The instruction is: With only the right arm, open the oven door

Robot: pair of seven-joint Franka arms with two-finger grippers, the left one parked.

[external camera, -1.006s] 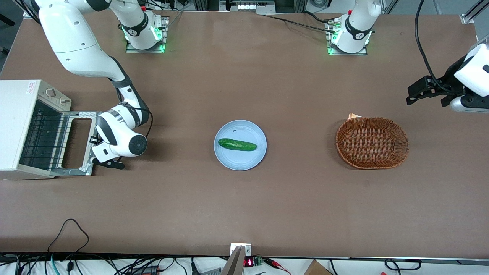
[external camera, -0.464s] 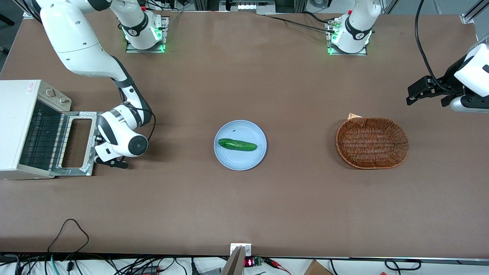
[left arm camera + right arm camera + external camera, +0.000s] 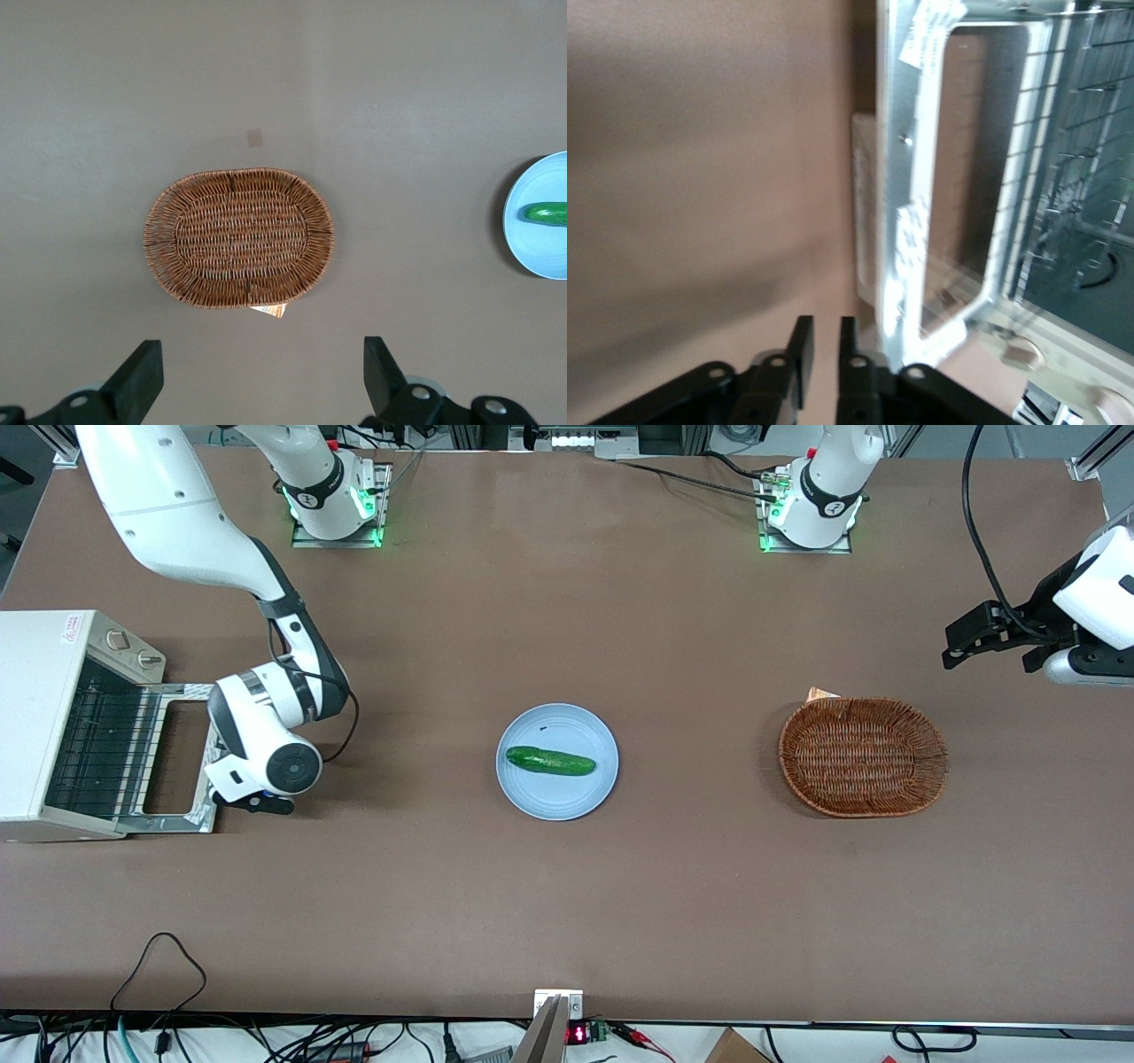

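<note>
The cream-white oven (image 3: 40,717) stands at the working arm's end of the table. Its oven door (image 3: 173,757) lies folded down flat, fully open, with the wire rack (image 3: 97,748) showing inside. The right arm (image 3: 266,744) hangs its wrist over the door's outer edge. In the right wrist view the gripper (image 3: 826,332) hovers over bare table just beside the door frame (image 3: 899,177) and the pale handle (image 3: 864,204). Its fingers (image 3: 803,341) are nearly together with a narrow gap and hold nothing.
A blue plate (image 3: 580,797) with a cucumber (image 3: 549,761) lies mid-table. A wicker basket (image 3: 864,755) sits toward the parked arm's end; it also shows in the left wrist view (image 3: 239,237). Two oven knobs (image 3: 146,660) face the table.
The right arm's wrist has shifted slightly toward the oven over the door's edge, and the upper arm has swung. The door stays flat open.
</note>
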